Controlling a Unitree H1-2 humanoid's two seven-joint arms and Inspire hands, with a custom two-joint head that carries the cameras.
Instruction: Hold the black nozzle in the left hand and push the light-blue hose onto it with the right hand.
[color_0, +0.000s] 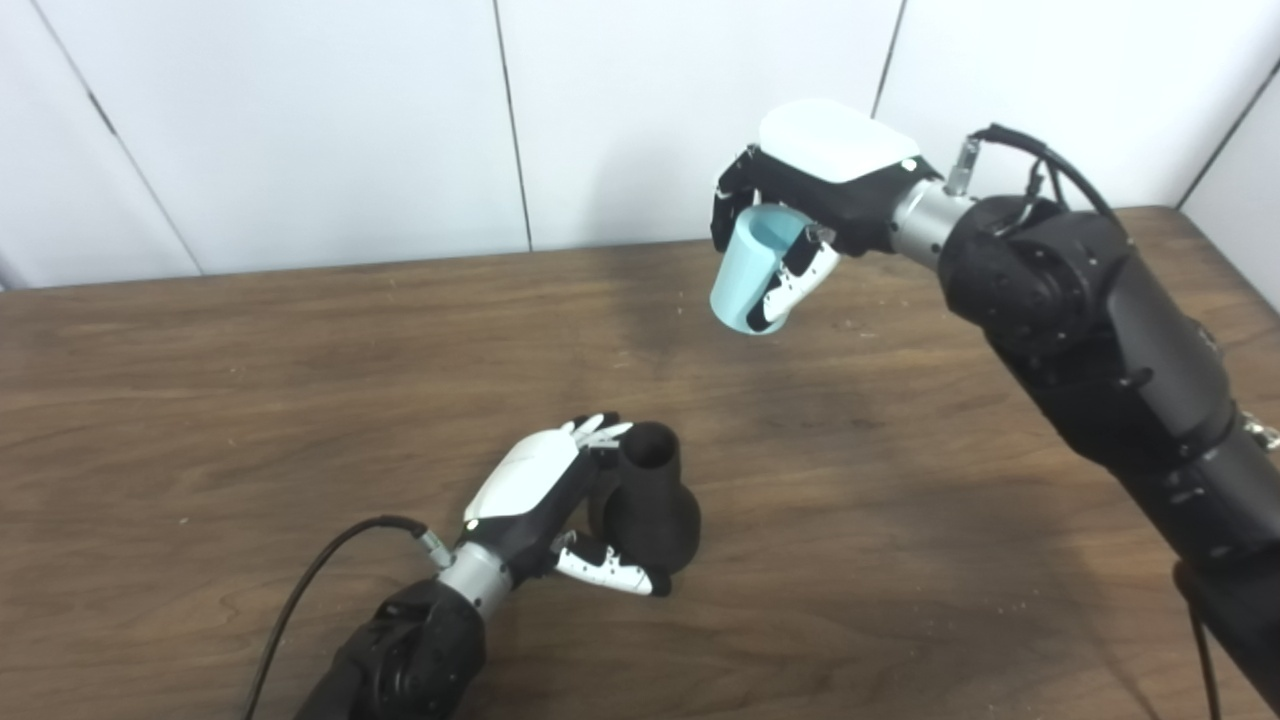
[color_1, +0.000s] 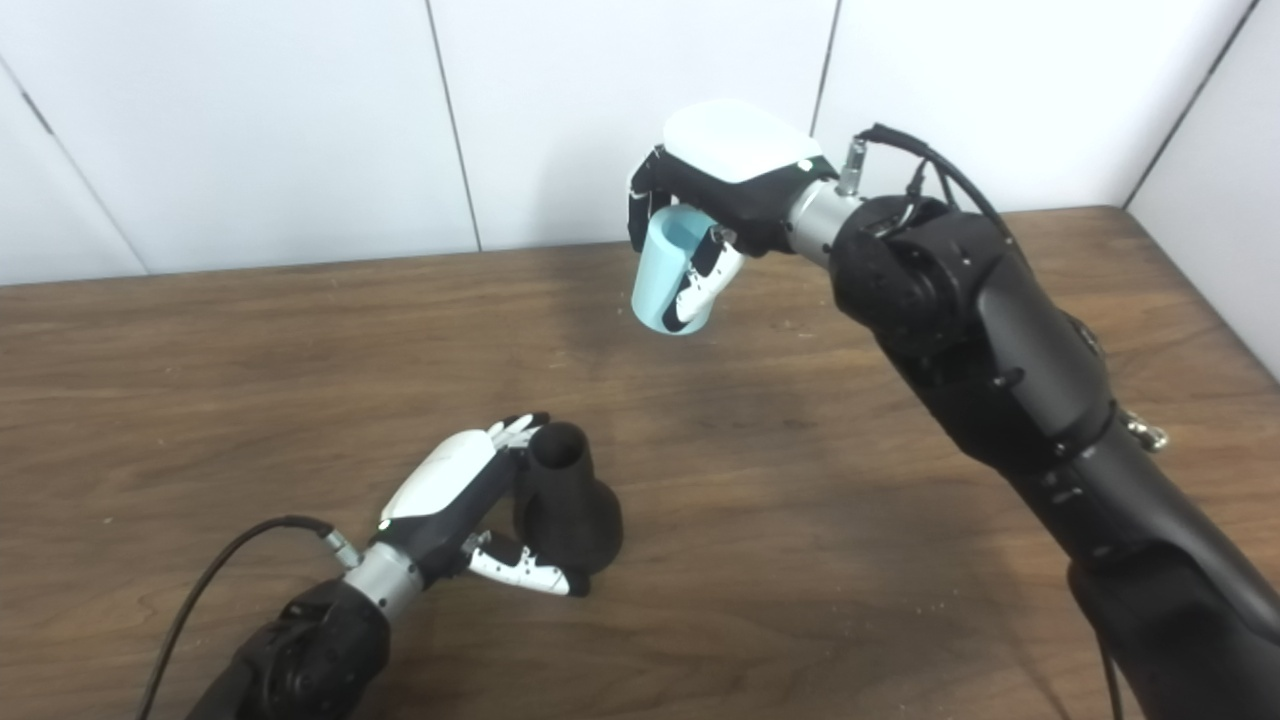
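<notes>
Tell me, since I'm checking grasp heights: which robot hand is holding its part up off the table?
The right robot hand, gripping the light-blue hose in the air. The left robot hand holds the black nozzle low at the table.

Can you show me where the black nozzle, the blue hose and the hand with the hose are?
black nozzle (color_0: 650, 505), left eye view, on its wide body.
light-blue hose (color_0: 742, 275), left eye view, on its side wall.
right hand (color_1: 735, 165), right eye view, on its white back.

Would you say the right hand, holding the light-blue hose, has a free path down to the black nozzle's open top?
Probably yes: the black nozzle stands upright, mouth uncovered, left hand alongside; nothing lies between it and the right hand.
</notes>
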